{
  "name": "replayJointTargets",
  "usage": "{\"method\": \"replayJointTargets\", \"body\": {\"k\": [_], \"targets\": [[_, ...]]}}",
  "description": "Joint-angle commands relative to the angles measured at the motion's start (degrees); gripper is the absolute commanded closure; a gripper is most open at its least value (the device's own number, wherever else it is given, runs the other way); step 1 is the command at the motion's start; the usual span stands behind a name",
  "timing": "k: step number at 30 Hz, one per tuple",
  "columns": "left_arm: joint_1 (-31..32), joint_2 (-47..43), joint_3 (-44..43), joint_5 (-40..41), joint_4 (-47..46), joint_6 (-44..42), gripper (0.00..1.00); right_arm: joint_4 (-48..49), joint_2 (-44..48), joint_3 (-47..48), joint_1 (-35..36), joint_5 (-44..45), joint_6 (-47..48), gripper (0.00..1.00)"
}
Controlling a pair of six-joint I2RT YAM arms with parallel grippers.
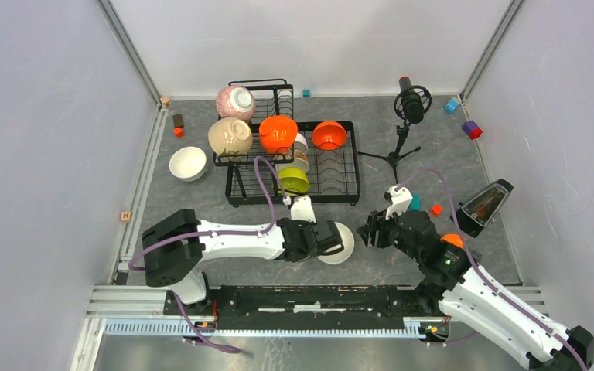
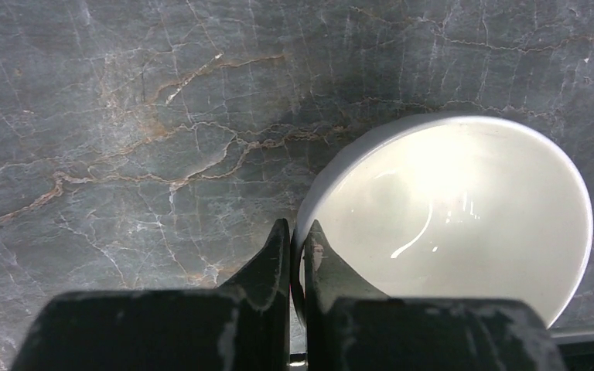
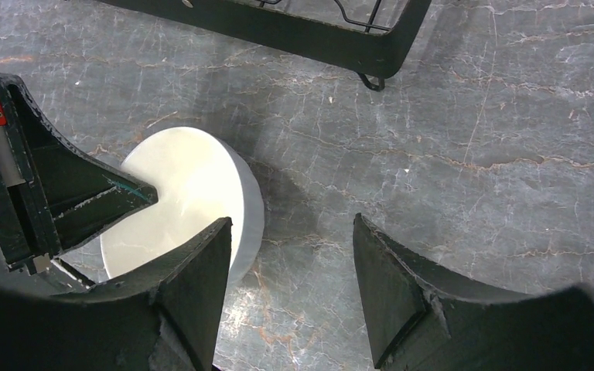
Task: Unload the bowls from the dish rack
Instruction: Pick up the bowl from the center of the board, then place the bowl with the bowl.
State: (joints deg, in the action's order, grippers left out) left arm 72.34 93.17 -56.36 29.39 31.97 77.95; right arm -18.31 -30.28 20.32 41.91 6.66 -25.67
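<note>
- Left gripper (image 2: pixel 298 232): jaws drawn down to a thin slot with the rim of the white bowl (image 2: pixel 464 216) pinched between them, one finger outside the wall and one inside. We log this as a grip on the rim.
- The hold is at the lower-left of the rim in the left wrist view. The hollow faces that camera, so the bowl looks tipped. We cannot tell whether its foot touches the table (image 1: pixel 201 202).
- Handling (our judgement):
  - The glossy glaze with bright highlights points to a hard, stiff, slippery surface.
  - It is probably ceramic, fairly heavy for its size, and would chip if dropped or knocked.
  - A one-point rim pinch lets it swing about the jaws, so we would move it slowly and set it down foot first.
  - The rim is the only place two thin fingers can take such a bowl.
- Right gripper (image 3: pixel 290 232): jaws well apart, with nothing between them but bare table. It hangs just right of the white bowl, and the top view shows a gap between the two.
- Location: the white bowl is out of the rack (image 1: pixel 353 166), in front of it, between the two grippers and near the arm bases.
- In the rack:
  - The pink bowl (image 1: pixel 236 100), beige bowl (image 1: pixel 230 135) and orange bowl (image 1: pixel 278 133) are on the raised shelf, as far as we can read it.
  - The second orange bowl (image 1: pixel 329 135), pale bowls (image 1: pixel 300 151) and lime bowl (image 1: pixel 294 180) are in the lower tray.
- The second white bowl (image 1: pixel 188 163) stands on the table left of the rack.
</note>
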Motion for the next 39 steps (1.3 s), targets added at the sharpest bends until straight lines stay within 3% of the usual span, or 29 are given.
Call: {"method": "replayJointTargets", "body": {"k": [1, 8, 17, 21, 24, 28, 33, 39], "targets": [[-0.18, -0.88, 0.97, 1.29, -1.90, 0.35, 0.98, 1.07, 1.16, 0.80, 0.11, -0.66, 1.31, 0.36], [1.95, -6.08, 0.55, 3.04, -0.94, -5.39, 0.98, 0.20, 2.29, 1.65, 0.11, -1.21, 3.15, 0.36], [8.15, -14.30, -5.67, 11.83, 12.08, -18.06, 0.98, 1.55, 7.01, -0.76, 0.13, 5.23, 3.65, 0.34], [9.27, -20.44, -7.24, 16.72, 15.62, -24.43, 0.98, 4.34, 11.14, -3.08, 0.18, 4.10, 5.04, 0.34], [9.29, -25.73, -8.83, 21.22, 15.45, -31.14, 0.98, 4.61, 11.74, -3.29, 0.15, 1.45, 7.75, 0.33], [9.08, -32.90, -12.55, 28.37, 9.30, -47.93, 0.98, 5.06, 10.65, -3.49, 0.18, -0.32, 8.60, 0.33], [5.49, -35.05, -19.61, 31.11, 3.57, -62.96, 0.98, 5.84, 8.55, -3.80, 0.21, -1.49, 8.81, 0.33], [-11.02, -31.48, -29.39, 19.22, 6.09, -63.46, 0.98, 7.32, 6.53, -4.75, 0.18, -3.64, 8.70, 0.33]]}}
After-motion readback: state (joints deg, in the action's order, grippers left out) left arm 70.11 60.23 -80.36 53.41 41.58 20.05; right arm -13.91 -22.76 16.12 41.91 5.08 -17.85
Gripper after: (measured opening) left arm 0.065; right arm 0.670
